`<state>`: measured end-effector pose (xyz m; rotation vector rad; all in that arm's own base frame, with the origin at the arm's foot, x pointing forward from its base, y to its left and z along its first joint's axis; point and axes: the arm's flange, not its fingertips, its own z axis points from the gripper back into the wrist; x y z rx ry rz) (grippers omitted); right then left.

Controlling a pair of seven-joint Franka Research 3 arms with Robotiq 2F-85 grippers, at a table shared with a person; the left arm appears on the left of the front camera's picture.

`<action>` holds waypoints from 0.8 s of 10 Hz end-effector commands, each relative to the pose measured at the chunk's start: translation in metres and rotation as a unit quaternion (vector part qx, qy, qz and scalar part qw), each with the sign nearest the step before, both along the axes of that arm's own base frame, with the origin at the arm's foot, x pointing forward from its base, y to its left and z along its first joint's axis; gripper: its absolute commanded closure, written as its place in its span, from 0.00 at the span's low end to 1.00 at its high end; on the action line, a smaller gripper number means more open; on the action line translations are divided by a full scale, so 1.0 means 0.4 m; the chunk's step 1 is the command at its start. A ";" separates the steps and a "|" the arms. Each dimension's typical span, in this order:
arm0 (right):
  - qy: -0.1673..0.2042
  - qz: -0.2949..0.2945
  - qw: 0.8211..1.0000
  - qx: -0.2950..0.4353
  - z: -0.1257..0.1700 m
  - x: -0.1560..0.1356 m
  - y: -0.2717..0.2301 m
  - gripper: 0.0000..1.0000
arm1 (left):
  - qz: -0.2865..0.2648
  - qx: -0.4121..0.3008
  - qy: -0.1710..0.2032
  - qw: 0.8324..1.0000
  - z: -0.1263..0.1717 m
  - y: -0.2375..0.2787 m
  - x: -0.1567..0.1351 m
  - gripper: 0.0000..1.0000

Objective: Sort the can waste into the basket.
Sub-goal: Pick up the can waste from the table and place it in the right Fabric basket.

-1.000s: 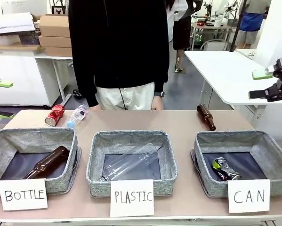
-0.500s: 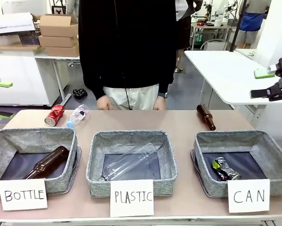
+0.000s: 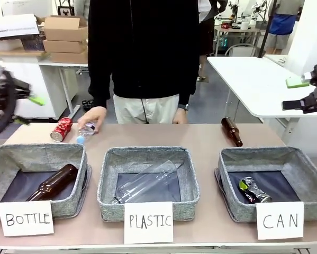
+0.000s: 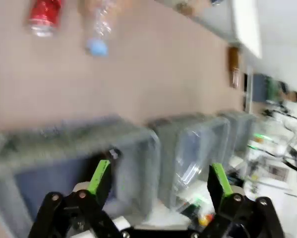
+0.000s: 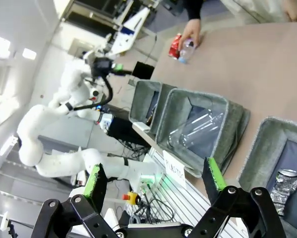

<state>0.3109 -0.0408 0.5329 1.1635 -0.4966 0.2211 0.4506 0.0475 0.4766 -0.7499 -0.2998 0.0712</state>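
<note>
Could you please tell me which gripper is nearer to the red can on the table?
The left. The left gripper hovers open just up and left of the red can; the right gripper is open beyond the table's far right.

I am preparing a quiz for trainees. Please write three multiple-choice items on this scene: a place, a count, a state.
1. Where lies the red can? A. on the table behind the BOTTLE basket B. inside the PLASTIC basket C. on the floor
2. How many brown glass bottles are in the front view? A. one B. three C. two
3. The right gripper is: A. shut on a can B. open, empty C. shut on a bottle
1 A: it lies on bare tabletop there. 2 C: one in the BOTTLE basket, one behind the CAN basket. 3 B: its fingers stand apart, nothing between.
</note>
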 end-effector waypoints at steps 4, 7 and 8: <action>-0.002 0.004 1.000 -0.004 0.006 0.002 -0.002 0.00 | 0.013 0.081 -0.022 0.996 -0.019 -0.013 0.079 0.00; -0.002 0.004 1.000 -0.004 0.006 0.002 -0.002 0.00 | 0.013 0.081 -0.022 0.996 -0.019 -0.013 0.079 0.00; -0.002 0.004 1.000 -0.004 0.006 0.002 -0.002 0.00 | 0.013 0.081 -0.022 0.996 -0.019 -0.013 0.079 0.00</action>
